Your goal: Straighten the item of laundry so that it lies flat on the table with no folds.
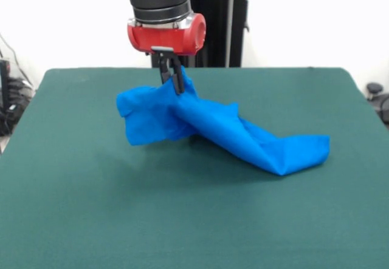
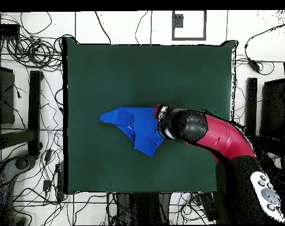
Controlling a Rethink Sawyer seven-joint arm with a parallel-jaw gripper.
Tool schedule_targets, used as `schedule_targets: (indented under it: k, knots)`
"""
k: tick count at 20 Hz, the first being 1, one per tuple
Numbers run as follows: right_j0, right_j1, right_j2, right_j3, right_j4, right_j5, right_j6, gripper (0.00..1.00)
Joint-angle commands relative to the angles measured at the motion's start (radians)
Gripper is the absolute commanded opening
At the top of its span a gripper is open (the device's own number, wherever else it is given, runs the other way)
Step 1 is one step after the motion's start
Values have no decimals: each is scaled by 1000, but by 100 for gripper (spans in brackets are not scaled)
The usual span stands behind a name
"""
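Note:
The item of laundry [image 1: 231, 130] is a bright blue shirt, bunched and folded, with one end lifted off the table [image 1: 182, 220]. My gripper [image 1: 173, 82] is shut on the raised part of the cloth near its upper left in the front view. From there the fabric hangs in a loose flap to the left and slopes down to the right, where its far end rests on the green surface. In the overhead view the item of laundry [image 2: 136, 126] lies mid-table, with the gripper [image 2: 162, 115] at its right edge under the arm's red wrist. No print shows.
The table [image 2: 109, 70] is dark green and far wider than the shirt. Cables and black stands [image 2: 34, 112] crowd the floor around it in the overhead view. The arm's red and black body [image 2: 227, 138] reaches in from the lower right.

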Motion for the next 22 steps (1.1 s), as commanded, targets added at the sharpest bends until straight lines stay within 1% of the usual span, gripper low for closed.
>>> schedule_targets:
  k: [1,6,11,17,20,22]
  knots:
    - [9,20,105,5,13,34,12,0]
    - [9,17,109,-3,7,34,2,0]
    - [-9,21,133,-8,-11,-2,-35,0]
    - [-14,9,139,-11,-11,9,-37,0]
    - [-11,5,137,-32,-6,47,-39,0]
    - [-11,-1,136,-30,-1,56,-34,0]
